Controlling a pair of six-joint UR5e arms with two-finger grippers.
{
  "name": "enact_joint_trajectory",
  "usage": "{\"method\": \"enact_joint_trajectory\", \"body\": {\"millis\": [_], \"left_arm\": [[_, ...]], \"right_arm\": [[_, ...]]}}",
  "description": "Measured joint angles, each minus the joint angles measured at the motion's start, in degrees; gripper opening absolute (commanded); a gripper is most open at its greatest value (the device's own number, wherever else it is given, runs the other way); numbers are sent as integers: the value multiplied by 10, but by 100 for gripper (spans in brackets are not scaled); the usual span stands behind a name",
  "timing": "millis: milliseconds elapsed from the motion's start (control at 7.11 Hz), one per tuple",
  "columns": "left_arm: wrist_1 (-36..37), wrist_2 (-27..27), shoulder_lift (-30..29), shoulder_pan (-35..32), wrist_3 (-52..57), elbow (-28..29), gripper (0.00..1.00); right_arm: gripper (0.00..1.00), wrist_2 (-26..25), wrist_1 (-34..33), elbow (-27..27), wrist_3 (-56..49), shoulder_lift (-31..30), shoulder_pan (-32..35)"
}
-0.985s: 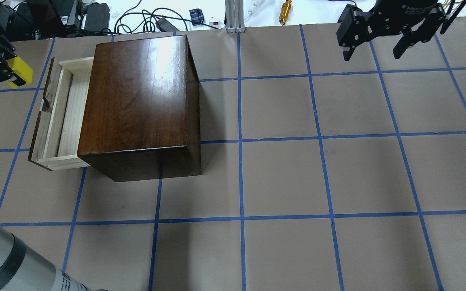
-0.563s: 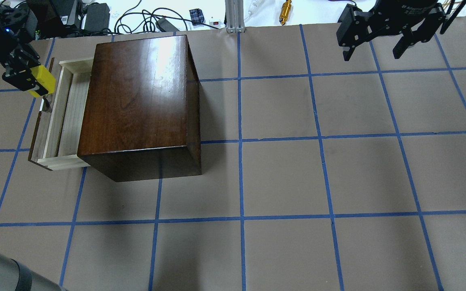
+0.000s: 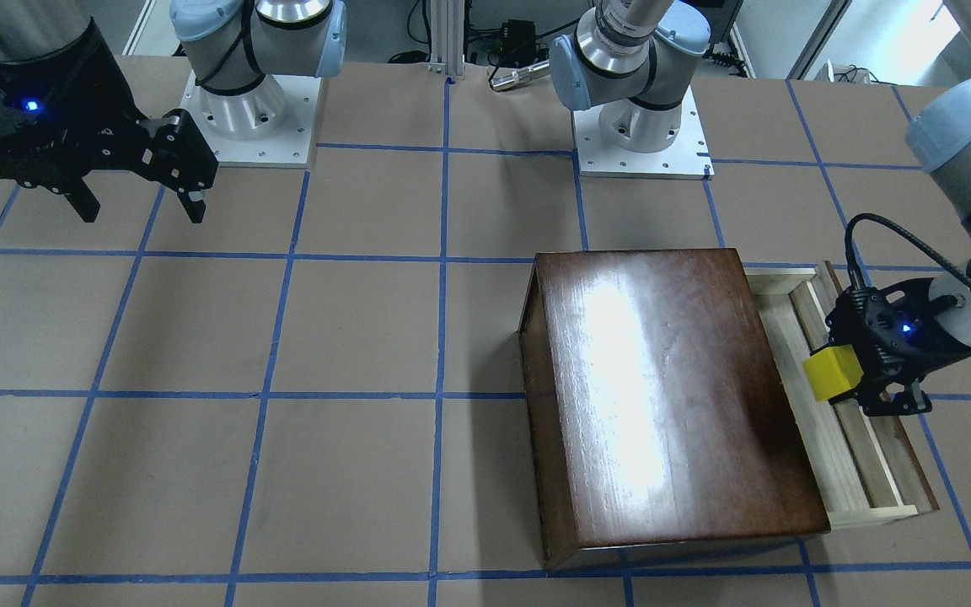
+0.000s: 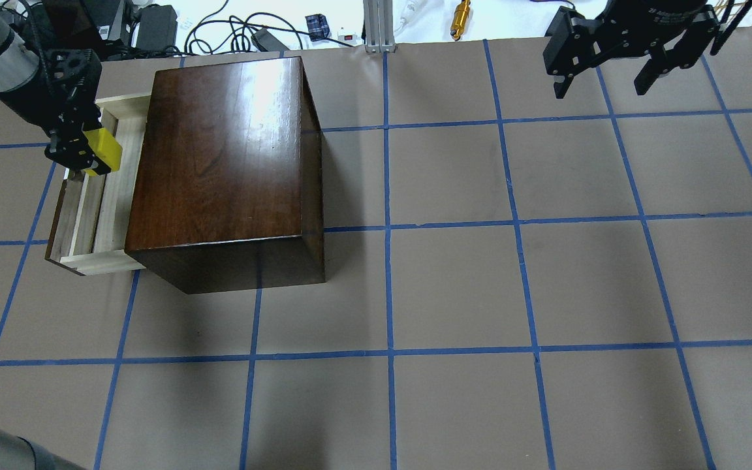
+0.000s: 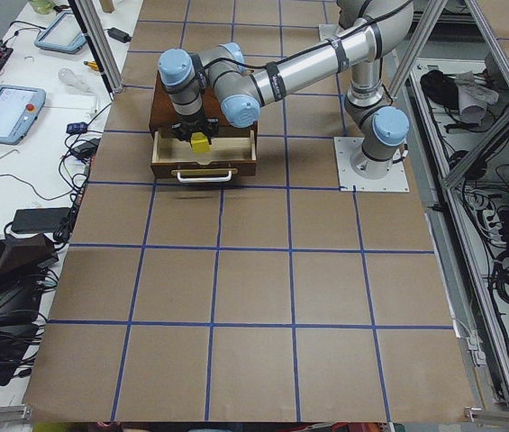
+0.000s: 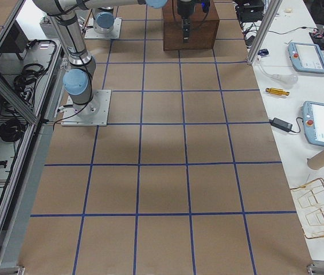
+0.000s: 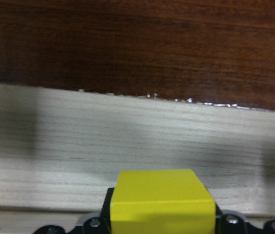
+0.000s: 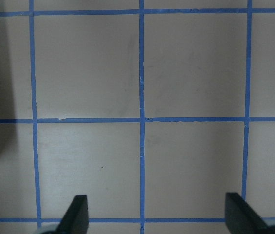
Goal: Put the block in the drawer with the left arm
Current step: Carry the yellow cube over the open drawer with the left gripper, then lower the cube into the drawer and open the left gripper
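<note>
Front-facing view: a glossy dark-brown wooden box [image 3: 662, 396] stands on the table [image 3: 283, 472] at 4 o'clock, with the drawer [image 3: 827, 459] pulled out from its 3 o'clock side. The left arm [image 3: 970, 211], trailing a black cable [image 3: 898, 232], reaches in from 2 o'clock. The left gripper [image 3: 852, 377] is clamped on the yellow block [image 3: 831, 373], which lies over the drawer's pale tray, near its middle. The right gripper [image 3: 142, 211] hangs at 10 o'clock with its fingers spread and nothing between them. Overhead view: the box sits at 9 to 10 o'clock and the drawer projects from its 9 o'clock side. The gripped block is over the tray's half toward 12 o'clock. The right gripper is at 1 o'clock, well apart from the box. Exterior left view: the near arm bends down to the box at 11 o'clock, the block shows yellow over the open drawer, and the drawer's metal handle [image 5: 204, 175] faces 6 o'clock. Exterior right view: the box lies at 12 o'clock against the top edge. Left wrist view: the block fills 6 o'clock between black finger fittings. The tray's pale floor lies beyond it and the box's dark front at 12 o'clock. Whether the block touches the floor cannot be told. Right wrist view: two fingertips at 7 and 5 o'clock stand wide apart above blue tape lines [image 8: 141, 119].
</note>
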Motion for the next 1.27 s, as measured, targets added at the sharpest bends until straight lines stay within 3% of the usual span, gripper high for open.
{"method": "enact_joint_trajectory", "body": {"millis": [422,704,844,1267], "left_arm": [[30,-3,0,7,11,-32,0],[41,-3,-1,7,12,-49,84],[46,-4,-2,8,13,-53,92],[54,-6,0,8,2,-55,92]], "right_arm": [[100,0,0,0,0,0,0],[100,0,0,0,0,0,0],[100,1,0,0,0,0,0],[100,0,0,0,0,0,0]]}}
